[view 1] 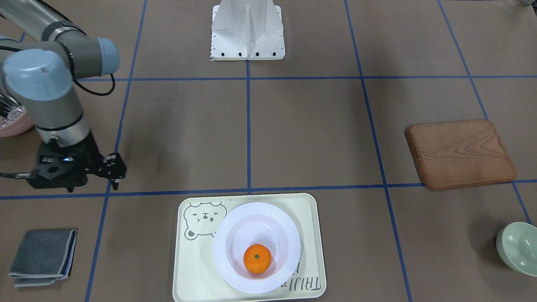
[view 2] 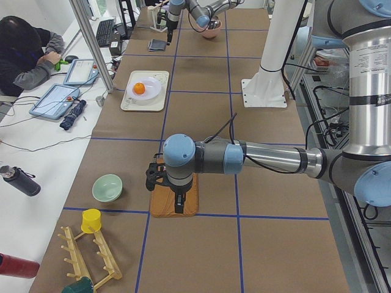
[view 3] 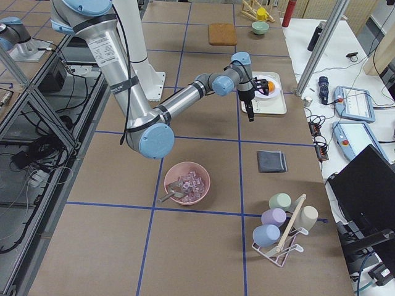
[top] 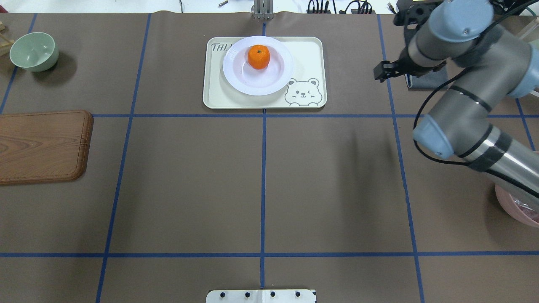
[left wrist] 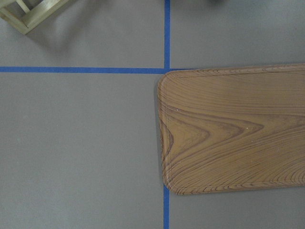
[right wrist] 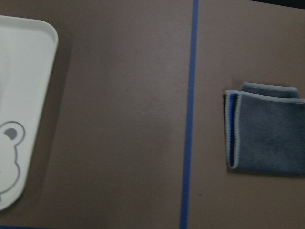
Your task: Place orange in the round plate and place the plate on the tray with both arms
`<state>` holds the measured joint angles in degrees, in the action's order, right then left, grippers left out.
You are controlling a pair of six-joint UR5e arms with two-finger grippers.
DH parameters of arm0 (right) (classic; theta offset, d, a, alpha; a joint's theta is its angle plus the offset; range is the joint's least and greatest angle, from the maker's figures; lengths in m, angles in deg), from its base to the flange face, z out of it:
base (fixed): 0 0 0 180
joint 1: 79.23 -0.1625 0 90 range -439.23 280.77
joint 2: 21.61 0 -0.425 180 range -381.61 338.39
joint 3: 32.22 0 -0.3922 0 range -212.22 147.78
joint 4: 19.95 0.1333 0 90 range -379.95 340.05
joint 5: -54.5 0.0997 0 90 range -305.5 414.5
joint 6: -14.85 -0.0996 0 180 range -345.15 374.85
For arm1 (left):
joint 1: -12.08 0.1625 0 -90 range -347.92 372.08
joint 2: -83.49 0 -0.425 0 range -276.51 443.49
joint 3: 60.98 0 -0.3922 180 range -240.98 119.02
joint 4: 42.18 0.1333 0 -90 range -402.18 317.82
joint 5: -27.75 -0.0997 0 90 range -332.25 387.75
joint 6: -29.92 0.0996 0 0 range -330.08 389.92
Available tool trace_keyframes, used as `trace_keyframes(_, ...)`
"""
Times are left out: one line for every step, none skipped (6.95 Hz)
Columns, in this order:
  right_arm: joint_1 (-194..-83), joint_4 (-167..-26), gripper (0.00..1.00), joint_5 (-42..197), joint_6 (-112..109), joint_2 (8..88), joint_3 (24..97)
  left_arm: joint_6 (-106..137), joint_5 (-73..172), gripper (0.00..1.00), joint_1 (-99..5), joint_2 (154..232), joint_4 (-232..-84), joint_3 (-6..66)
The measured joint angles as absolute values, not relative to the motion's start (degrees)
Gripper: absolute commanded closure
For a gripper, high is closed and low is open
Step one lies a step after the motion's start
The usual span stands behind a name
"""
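Observation:
The orange lies inside the white round plate. That plate rests on the cream tray with the bear drawing, at the table's far edge in the overhead view. My right gripper hovers to the tray's side, apart from it, holding nothing; its fingers are open. The tray's corner shows in the right wrist view. My left gripper hangs over the wooden board, seen only from the side; I cannot tell its state.
A brown wooden board and a pale green bowl lie on the left arm's side. A folded grey cloth and a pink bowl sit on the right arm's side. A person sits beyond the table.

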<state>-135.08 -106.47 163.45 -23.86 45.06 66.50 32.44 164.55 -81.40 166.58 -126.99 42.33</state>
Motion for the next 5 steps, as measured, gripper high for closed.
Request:
trace_keyframes(-140.4,-107.8,0.00,167.8,-15.6,49.8,69.0,32.5,164.5,0.02,-81.4,166.5,-127.2,42.3)
trace_keyframes(-146.6,-108.3,0.00,172.9,-8.0,54.3,70.1,32.5,164.5,0.02,-81.4,166.5,-127.3,42.3)
trace_keyframes(-153.3,-109.1,0.00,178.2,-0.9,58.1,70.2,32.5,164.5,0.02,-81.4,166.5,-127.3,42.3)
trace_keyframes(-159.4,-111.0,0.00,182.3,5.7,61.1,70.2,32.5,164.5,0.02,-81.4,166.5,-127.3,42.3)
trace_keyframes(-164.1,-114.3,0.00,184.3,12.5,63.3,70.2,32.5,164.5,0.02,-81.4,166.5,-127.3,42.3)
